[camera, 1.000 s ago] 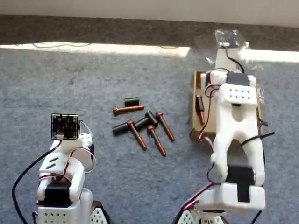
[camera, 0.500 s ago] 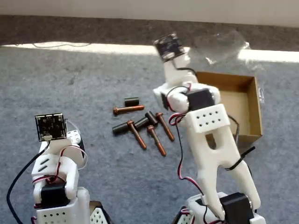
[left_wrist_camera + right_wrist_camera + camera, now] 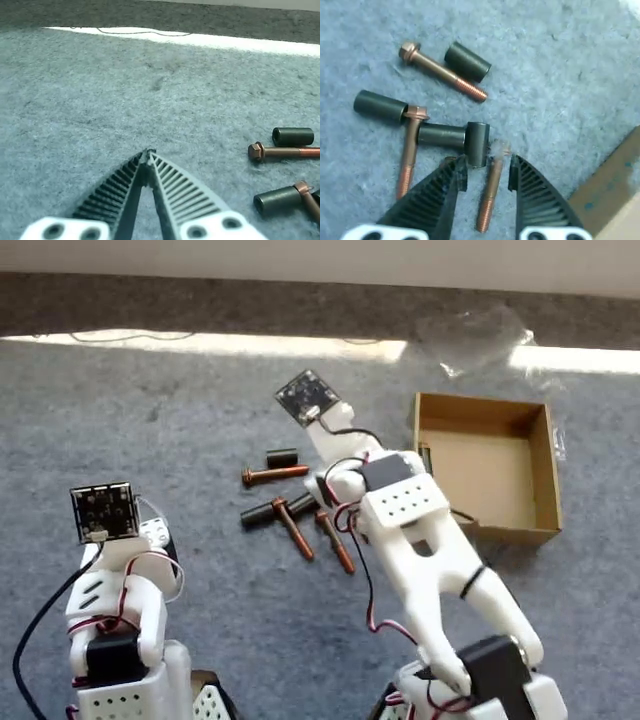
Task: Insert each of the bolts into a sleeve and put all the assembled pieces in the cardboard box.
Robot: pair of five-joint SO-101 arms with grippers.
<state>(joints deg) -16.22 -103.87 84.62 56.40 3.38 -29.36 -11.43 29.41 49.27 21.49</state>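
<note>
A: Where is the cardboard box (image 3: 480, 407)?
B: On the grey carpet (image 3: 150, 420), open side up, with the right arm (image 3: 420, 540) stretched out alongside it.
A: And the right gripper (image 3: 487, 167)?
B: Just off the box, over the loose parts. Its jaws are spread and a bolt (image 3: 489, 197) lies between them, nothing gripped.
A: The left gripper (image 3: 148, 155)?
B: Well away from the box, low over the carpet, fingers pressed together and empty.
A: The small pieces?
B: Copper bolts (image 3: 442, 72) and dark sleeves (image 3: 467, 61) lie on the carpet between the box and the left arm (image 3: 120, 580).
</note>
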